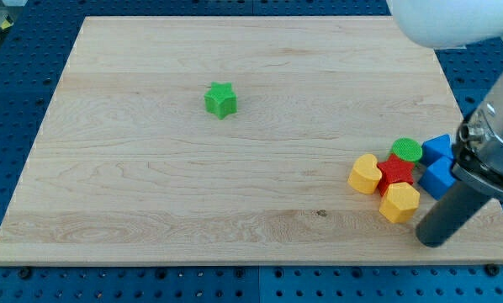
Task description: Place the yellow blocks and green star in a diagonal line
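Observation:
A green star lies alone on the wooden board, left of centre toward the view's top. A yellow heart-shaped block and a yellow hexagonal block sit in a cluster at the view's lower right. My tip rests on the board just to the lower right of the yellow hexagonal block, close to it but apart. The dark rod rises from it toward the view's right edge.
The cluster also holds a red star, a green round block and two blue blocks. The board's right edge and bottom edge are close to my tip. Blue perforated table surrounds the board.

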Robot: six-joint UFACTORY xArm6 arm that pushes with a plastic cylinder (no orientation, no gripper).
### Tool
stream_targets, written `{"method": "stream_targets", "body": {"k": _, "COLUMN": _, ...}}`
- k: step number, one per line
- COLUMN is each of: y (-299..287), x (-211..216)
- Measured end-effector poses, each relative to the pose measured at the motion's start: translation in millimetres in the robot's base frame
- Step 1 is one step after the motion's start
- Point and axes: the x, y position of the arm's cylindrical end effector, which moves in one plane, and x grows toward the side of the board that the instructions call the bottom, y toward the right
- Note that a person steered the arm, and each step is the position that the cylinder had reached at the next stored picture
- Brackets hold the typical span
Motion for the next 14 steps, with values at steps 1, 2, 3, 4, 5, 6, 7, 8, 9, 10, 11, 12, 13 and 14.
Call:
{"method": "stream_targets", "body": {"k": 1, "y": -23, "x": -22}}
{"method": "stream_targets", "body": {"k": 2, "y": -41, "x": -40}}
{"method": "stream_targets", "body": {"k": 3, "y": -58, "x": -57}}
{"method": "stream_targets", "body": {"k": 4, "y": -80, "x": -72}}
{"method": "stream_targets", "body": {"k": 5, "y": -116, "x": -78}}
{"method": "stream_targets", "body": {"k": 6, "y": -136, "x": -78}}
{"method": "stream_targets", "body": {"k": 7, "y": -149, "x": -78}}
{"method": "stream_targets", "body": {"k": 8, "y": -156, "x": -78}}
{"method": "stream_targets", "body": {"k": 9, "y": -160, "x": -78}}
{"method": "stream_targets", "body": {"k": 10, "y": -182, "x": -75}}
{"method": "stream_targets", "body": {"k": 11, "y": -187, "x": -74}}
{"method": "stream_targets", "body": {"k": 12, "y": -187, "x": -81}}
{"method": "stream_targets", "body": {"k": 13, "y": -187, "x": -94}}
{"method": "stream_targets", "body": {"k": 14, "y": -187, "x": -105}}
